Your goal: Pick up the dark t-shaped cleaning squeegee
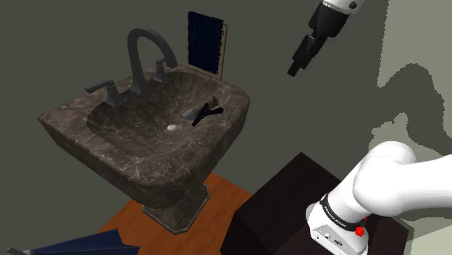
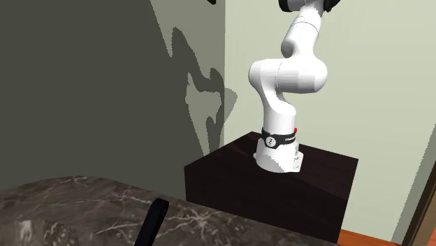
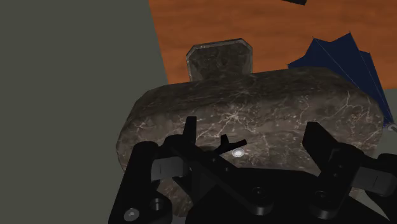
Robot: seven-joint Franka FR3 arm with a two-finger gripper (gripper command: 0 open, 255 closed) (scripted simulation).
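Nearest the lens in the wrist view is the tool [image 3: 240, 167], its two black fingers [image 3: 157, 169] spread well apart with nothing between them: released and empty. It looks straight along its own axis into the dark marbled sink [image 3: 286, 102], which suggests it has been aimed from above so the fingers can come down astride the target.

The squeegee [image 1: 207, 112] lies in the basin, right of centre in the shoulder view, its T-head toward the far rim and its handle sloping down the bowl toward the drain [image 1: 172, 127]. It probably rests that way because the curved basin lets it slide until the head catches. In the wrist view the squeegee [image 3: 191, 135] shows just ahead of the fingers, beside the drain [image 3: 238, 153].

In the shoulder view the tool [image 1: 293, 70] hangs in the upper right of the frame, well apart from the sink and higher than its rim. The grasp is not yet begun, and a descent down and to the left seems due.

Counted:
- one squeegee
- one sink on one pedestal [image 1: 178, 208]
- one arched faucet [image 1: 148, 51] with two handles
- one drain
- two dark blue cloth items, one on the wall [image 1: 203, 40] and one at lower left [image 1: 80, 245]
- one arm on one dark stand [image 1: 279, 210]
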